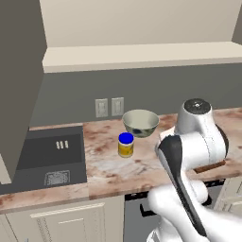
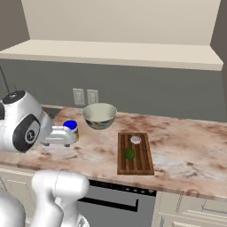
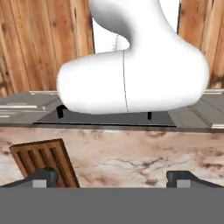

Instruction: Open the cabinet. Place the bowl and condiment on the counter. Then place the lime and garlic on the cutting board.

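Marbled surface (image 2: 186,146) now carries bowl (image 2: 99,115) and condiment (image 2: 71,129); lime (image 2: 129,153) and garlic (image 2: 135,140) sit on cutting board (image 3: 43,159) to the right of and a little below the wide-open, empty end effector (image 3: 113,178); task looks complete, so only withdrawal remains.

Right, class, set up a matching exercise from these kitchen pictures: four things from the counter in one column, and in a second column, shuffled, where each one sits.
Things
1. bowl
2. condiment
3. lime
4. garlic

Places
A. on the cutting board, at its far end towards the wall
B. on the counter, just below the wall sockets
C. on the counter, just in front of the bowl
D. on the cutting board, near its middle

Pairs: 1-B, 2-C, 3-D, 4-A
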Tool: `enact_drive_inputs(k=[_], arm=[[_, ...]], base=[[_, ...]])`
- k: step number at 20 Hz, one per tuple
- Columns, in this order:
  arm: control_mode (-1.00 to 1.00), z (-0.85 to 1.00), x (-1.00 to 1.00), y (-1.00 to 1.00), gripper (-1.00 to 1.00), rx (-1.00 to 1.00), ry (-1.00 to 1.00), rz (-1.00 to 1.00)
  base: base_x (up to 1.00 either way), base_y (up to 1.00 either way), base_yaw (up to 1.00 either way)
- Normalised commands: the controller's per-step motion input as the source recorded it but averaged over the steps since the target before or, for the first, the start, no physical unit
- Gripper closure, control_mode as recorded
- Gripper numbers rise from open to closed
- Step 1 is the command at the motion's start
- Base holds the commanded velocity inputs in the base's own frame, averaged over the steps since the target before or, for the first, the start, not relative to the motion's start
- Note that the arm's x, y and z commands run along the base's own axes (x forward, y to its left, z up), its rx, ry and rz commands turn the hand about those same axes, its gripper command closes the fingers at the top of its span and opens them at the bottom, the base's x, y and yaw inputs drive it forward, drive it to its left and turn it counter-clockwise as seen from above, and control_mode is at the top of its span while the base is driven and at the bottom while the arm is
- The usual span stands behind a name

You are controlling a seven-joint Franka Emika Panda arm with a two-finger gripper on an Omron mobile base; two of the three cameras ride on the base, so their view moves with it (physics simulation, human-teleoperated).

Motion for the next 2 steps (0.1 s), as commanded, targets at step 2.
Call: enact_drive_inputs(k=[2], arm=[[-1.0, 1.0, -0.64, 0.42, -1.0, -0.12, -0.12, 0.04]], base=[[0.0, 0.0, 0.0]])
